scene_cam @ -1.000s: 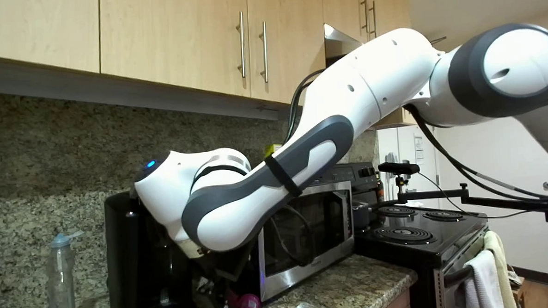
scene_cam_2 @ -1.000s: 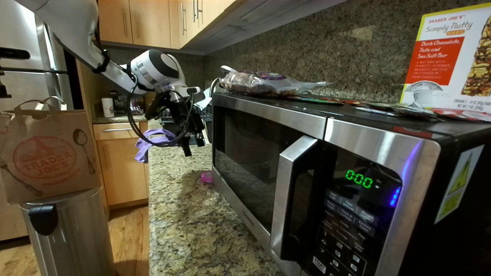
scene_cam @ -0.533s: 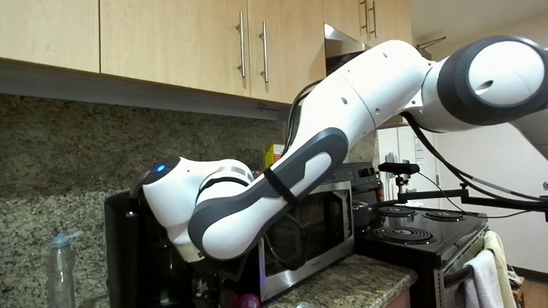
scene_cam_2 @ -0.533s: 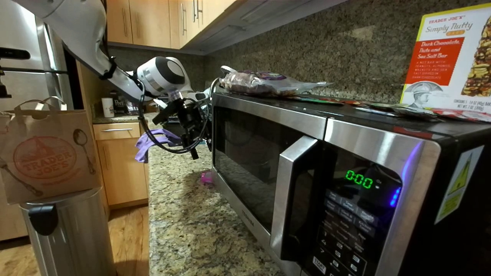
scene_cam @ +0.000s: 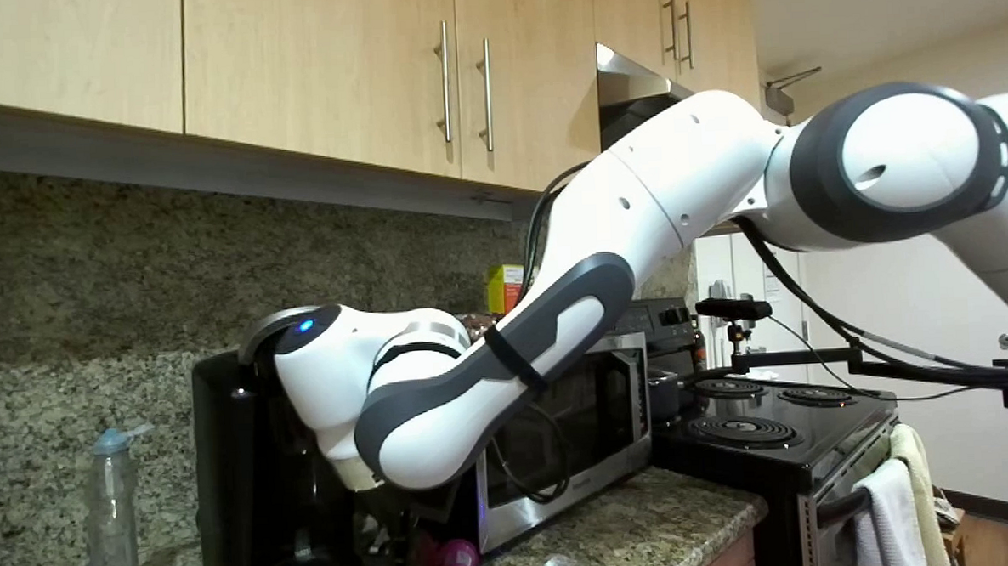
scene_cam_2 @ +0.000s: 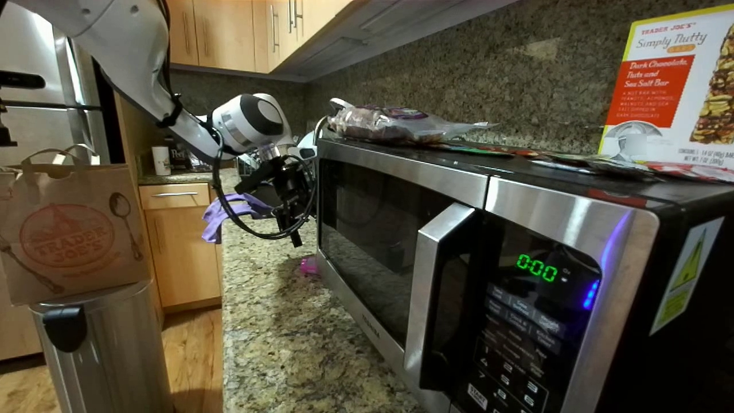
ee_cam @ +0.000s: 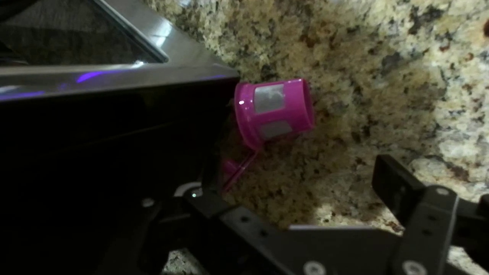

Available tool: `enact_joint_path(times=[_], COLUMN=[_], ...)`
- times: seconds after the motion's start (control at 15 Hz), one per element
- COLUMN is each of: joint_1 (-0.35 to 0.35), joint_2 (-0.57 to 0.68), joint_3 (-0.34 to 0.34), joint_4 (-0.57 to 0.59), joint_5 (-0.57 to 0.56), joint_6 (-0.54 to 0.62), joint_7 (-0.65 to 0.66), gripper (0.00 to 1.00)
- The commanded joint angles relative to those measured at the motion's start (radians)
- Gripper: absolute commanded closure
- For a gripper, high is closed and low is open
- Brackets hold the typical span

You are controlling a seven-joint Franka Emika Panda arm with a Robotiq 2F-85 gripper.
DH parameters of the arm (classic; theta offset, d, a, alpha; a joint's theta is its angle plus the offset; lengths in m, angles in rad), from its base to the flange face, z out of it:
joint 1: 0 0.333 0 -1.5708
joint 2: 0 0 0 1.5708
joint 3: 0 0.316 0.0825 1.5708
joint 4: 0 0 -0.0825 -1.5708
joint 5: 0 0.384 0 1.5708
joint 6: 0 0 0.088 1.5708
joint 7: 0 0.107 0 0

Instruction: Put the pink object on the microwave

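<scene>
In an exterior view: arm (scene_cam: pixel 589 279) lower than a second ago. In an exterior view: fingers (scene_cam_2: pixel 295 236) down too, closer to microwave (scene_cam_2: pixel 487 258); pink cup (scene_cam_2: pixel 308 265) unmoved on table (scene_cam_2: pixel 264 344), below them. Wrist view: fingers wide apart, nothing held; pink cup ahead, on its side. Likely lining up; grasp yet to come.

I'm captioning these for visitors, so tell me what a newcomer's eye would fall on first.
The white robot arm slanting across an exterior view probably catches the eye first. Next comes the bright pink coffee pod, lying on its side on the granite countertop by a front corner of the microwave, beyond the open gripper in the wrist view. The green 0:00 display on the microwave's control panel follows.
</scene>
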Motion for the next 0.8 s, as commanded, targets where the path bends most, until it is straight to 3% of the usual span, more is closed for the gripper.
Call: enact_joint_path(times=[0.0,0.4,0.73], joint_1=[-0.019,-0.039,-0.039], joint_2=[0.009,-0.003,-0.022], joint_3=[0.003,-0.010,-0.041], joint_4=[-0.006,-0.061,-0.092], joint_5=[0.004,0.022,0.017], joint_6=[0.037,0.120,0.122], joint_7=[-0.023,0.013,0.052], gripper=[0.00,0.00,0.00])
